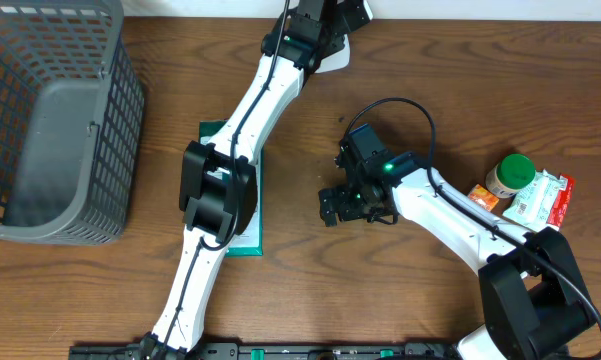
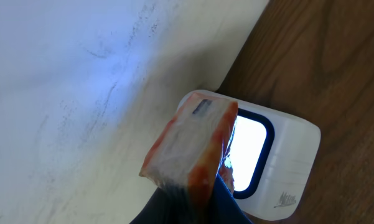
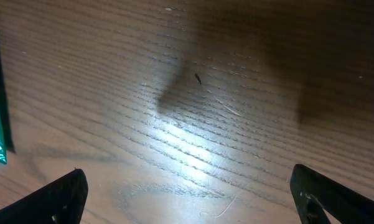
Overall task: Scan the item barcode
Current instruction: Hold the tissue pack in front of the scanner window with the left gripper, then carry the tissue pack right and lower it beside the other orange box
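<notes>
The wire basket (image 1: 50, 120) stands at the left end of the table (image 1: 430, 60). A flat packet (image 1: 245, 247) lies near the middle, partly under the left arm. The scanner (image 2: 286, 162) sits at the far edge, and the left gripper (image 2: 196, 199) holds a small pack (image 2: 187, 146) just in front of its window. At the right end a jar (image 1: 510, 175) stands touching a few packets (image 1: 545, 195). The right gripper (image 1: 335, 205) hangs over bare wood between the jar and the flat packet

Mock shop checkout, staged in lab, as far as I see from here. Grey wire shopping basket (image 1: 50, 120) at edge of wooden surface (image 1: 430, 80). White barcode scanner (image 2: 292, 162) with bright window, orange packet (image 2: 187, 149) in front of it. Groceries at side: green-lidded jar (image 1: 512, 173), red-white packet (image 1: 548, 195). Robot arms (image 1: 265, 100) I operate and plain pale wall (image 2: 62, 93) say lab, not real store.
</notes>
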`<state>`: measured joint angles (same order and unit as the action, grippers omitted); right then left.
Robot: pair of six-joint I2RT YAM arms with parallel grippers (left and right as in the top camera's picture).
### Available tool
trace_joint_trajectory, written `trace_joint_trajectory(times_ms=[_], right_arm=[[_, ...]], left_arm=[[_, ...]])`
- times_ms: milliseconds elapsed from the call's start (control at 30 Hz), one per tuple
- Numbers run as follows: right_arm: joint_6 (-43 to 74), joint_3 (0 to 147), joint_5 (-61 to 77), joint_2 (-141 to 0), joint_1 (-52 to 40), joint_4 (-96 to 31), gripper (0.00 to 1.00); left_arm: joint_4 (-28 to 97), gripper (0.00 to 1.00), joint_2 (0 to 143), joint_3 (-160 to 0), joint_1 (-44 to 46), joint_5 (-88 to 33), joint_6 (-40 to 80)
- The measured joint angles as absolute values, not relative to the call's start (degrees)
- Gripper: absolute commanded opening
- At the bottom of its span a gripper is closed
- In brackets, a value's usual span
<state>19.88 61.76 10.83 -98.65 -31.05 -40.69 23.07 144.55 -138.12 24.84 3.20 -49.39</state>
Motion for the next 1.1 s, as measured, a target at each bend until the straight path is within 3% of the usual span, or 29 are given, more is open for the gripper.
trace_joint_trajectory(times_ms=[233, 467, 500, 533, 567, 600, 633, 867, 1100], right_arm=[[19.9, 61.8, 10.8, -98.7, -31.0, -40.7, 0.99], [19.9, 61.7, 11.3, -98.7, -31.0, -37.5, 0.99], [19.9, 61.7, 12.2, -98.7, -31.0, -37.4, 0.96], [19.7, 61.6, 13.4, -98.7, -31.0, -37.3, 0.85], [19.1, 61.7, 14.3, -98.7, -31.0, -37.2, 0.67], [18.5, 61.7, 15.5, -98.7, -30.9, -37.3, 0.56], [18.0, 61.8, 16.3, -98.7, -30.7, -37.8, 0.52], [14.9, 61.8, 18.6, -87.0, -23.0, -41.6, 0.59], [14.5, 63.9, 17.7, -63.5, -3.7, -44.7, 0.59]], left_arm=[[23.2, 0.07, 144.6, -138.1, 24.8, 4.6, -47.3], [32.9, 0.07, 140.2, -136.6, 24.2, 0.6, -33.4], [35.4, 0.07, 138.5, -136.4, 23.9, -1.2, -31.0], [38.8, 0.07, 136.1, -136.2, 23.6, -3.1, -28.4], [40.4, 0.08, 134.2, -136.2, 23.3, -4.5, -26.5], [42.9, 0.07, 131.8, -136.2, 22.9, -6.1, -24.4], [45.8, 0.08, 128.8, -136.2, 22.5, -7.8, -22.3], [60.0, 0.07, 113.8, -137.4, 21.6, -17.8, -9.1], [68.0, 0.08, 116.3, -135.5, 25.1, -25.5, -3.8]])
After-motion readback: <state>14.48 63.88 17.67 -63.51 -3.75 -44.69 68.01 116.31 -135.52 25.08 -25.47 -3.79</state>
